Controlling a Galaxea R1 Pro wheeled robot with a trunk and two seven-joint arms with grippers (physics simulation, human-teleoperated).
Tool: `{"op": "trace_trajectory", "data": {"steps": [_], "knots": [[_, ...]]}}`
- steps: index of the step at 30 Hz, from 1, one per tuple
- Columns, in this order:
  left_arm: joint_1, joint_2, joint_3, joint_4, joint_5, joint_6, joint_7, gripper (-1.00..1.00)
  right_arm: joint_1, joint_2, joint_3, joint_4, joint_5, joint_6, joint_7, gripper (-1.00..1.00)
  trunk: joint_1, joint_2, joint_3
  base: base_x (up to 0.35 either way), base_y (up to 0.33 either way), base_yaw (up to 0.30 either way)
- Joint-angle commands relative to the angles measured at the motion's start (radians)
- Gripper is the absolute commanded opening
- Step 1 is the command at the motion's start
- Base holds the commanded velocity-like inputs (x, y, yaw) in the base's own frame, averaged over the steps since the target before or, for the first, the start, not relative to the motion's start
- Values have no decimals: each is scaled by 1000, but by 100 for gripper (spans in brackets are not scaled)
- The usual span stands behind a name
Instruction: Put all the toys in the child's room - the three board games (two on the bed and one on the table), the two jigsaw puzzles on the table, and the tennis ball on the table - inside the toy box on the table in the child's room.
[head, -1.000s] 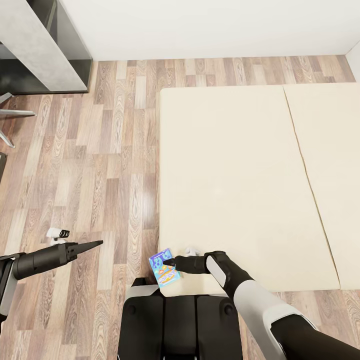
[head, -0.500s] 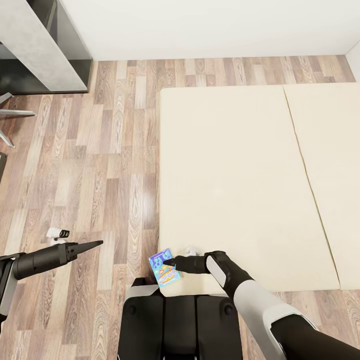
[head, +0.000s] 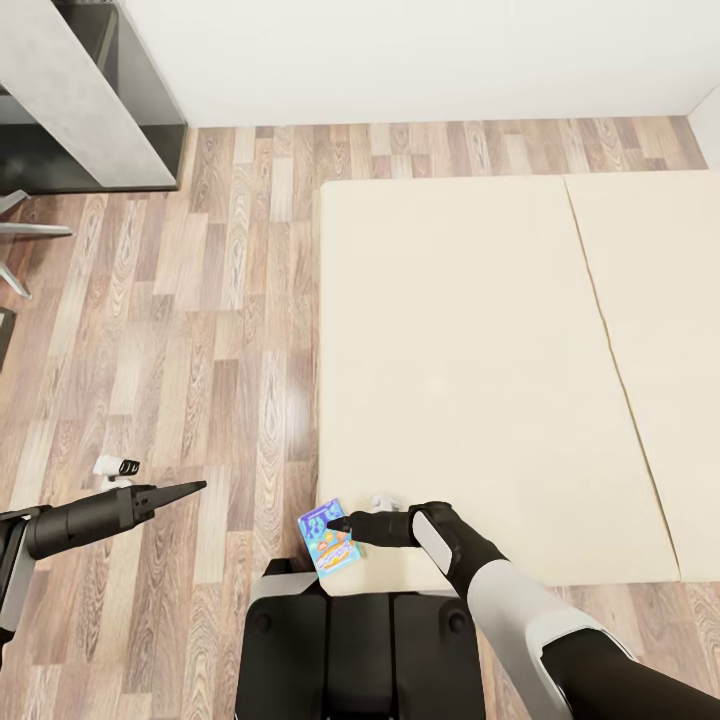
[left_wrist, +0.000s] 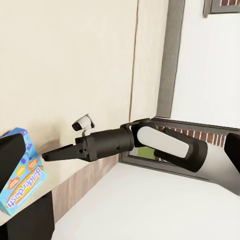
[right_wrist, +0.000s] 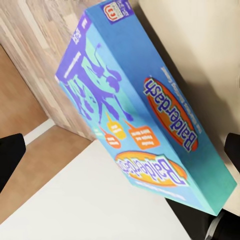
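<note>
The robot stands at the near corner of the bed (head: 470, 370), whose plain cream mattress spreads across the right of the head view above a wood-plank floor (head: 200, 330). Its right gripper (head: 338, 523) reaches toward a blue board game (head: 328, 540), a flat box with a cartoon cover, which lies at the very corner of the mattress with one end jutting past the edge toward the floor. The fingers stand wide open on either side of the box, not touching it. The right wrist view shows the game's cover close up, blue with orange lettered ovals and purple figures, with a dark fingertip (right_wrist: 11, 155) at either side of the frame. The left gripper (head: 190, 488) hangs over the floor, well apart from the bed, its two fingers wide open with nothing between them. At the upper left corner of the head view stands part of a table (head: 60, 90), with a light grey side panel and a dark base, against the white wall (head: 400, 50).
</note>
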Motion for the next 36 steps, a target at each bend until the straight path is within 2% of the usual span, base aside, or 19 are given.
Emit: {"op": "trace_trajectory", "data": {"steps": [1, 8, 22, 29, 36], "knots": [[0, 1, 0, 0, -1, 11, -4, 100, 0, 0, 1, -1, 0, 3, 1, 100, 1, -1, 0, 0, 0, 0], [0, 1, 0, 0, -1, 11, -4, 100, 0, 0, 1, -1, 1, 3, -2, 100, 1, -1, 8, 0, 0, -1], [0, 2, 2, 0, -1, 11, -4, 100, 0, 0, 4, -8, -1, 3, -94, 100, 1, -1, 29, 0, 0, -57], [0, 2, 3, 0, -1, 11, -4, 100, 6, 0, 3, -73, -1, 5, -111, 100, 1, -1, 40, 0, 0, -27], [0, 3, 4, 0, -1, 11, -4, 100, 57, 0, 3, -161, -1, 15, -128, 100, 1, -1, 51, 0, 0, -5]]}}
